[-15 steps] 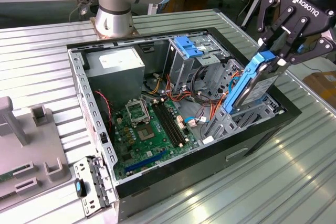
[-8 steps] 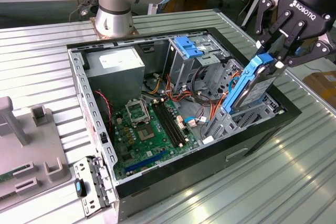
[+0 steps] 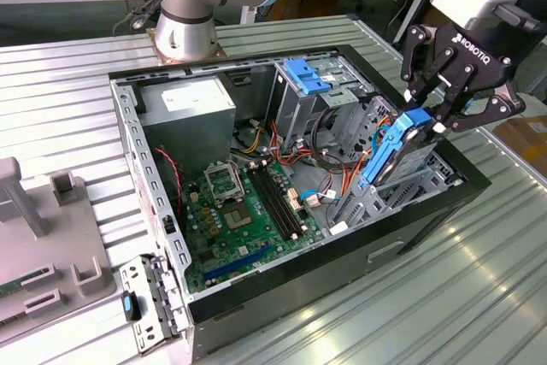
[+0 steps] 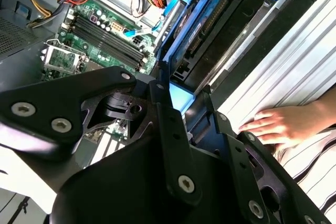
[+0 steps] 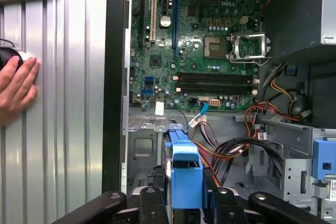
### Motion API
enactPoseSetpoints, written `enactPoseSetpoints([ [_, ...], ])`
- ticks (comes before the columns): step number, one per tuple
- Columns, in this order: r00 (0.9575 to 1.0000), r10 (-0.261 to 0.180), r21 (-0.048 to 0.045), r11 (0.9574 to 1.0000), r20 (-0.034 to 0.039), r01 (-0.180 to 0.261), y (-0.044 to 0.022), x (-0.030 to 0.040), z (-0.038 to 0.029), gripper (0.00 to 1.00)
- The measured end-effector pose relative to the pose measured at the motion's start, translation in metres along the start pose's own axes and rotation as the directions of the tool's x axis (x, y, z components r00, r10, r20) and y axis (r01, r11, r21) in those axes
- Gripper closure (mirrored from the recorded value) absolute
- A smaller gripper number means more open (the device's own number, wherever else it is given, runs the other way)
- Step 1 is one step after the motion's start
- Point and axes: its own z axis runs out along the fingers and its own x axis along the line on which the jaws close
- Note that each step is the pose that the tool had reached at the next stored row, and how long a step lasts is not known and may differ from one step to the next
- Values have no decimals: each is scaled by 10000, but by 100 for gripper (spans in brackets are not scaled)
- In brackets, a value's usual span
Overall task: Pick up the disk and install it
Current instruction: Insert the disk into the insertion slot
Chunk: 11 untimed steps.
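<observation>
1. The disk [image 3: 395,150], in its blue bracket, hangs tilted on edge over the metal bay at the exterior view's right end of the open computer case [image 3: 410,232].
2. The gripper [image 3: 426,121] has its jaws closed narrowly on the disk's upper end.
3. The grey power box [image 3: 188,108] carries a white label, too small to read.
4. A hand [image 5: 16,85] rests on the ribbed table [image 5: 68,129].

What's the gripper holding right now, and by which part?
The gripper holds the disk by the upper end of its blue bracket, tilted above the open computer case.
</observation>
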Motion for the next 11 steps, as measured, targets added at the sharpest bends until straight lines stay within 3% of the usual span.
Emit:
enactPoseSetpoints([
  [6,10000,1,0,10000,-1,-1,0,1,29,64],
  [9,10000,0,0,10000,-1,0,0,4,114,64],
  [11,10000,0,0,10000,-5,0,0,5,135,64],
])
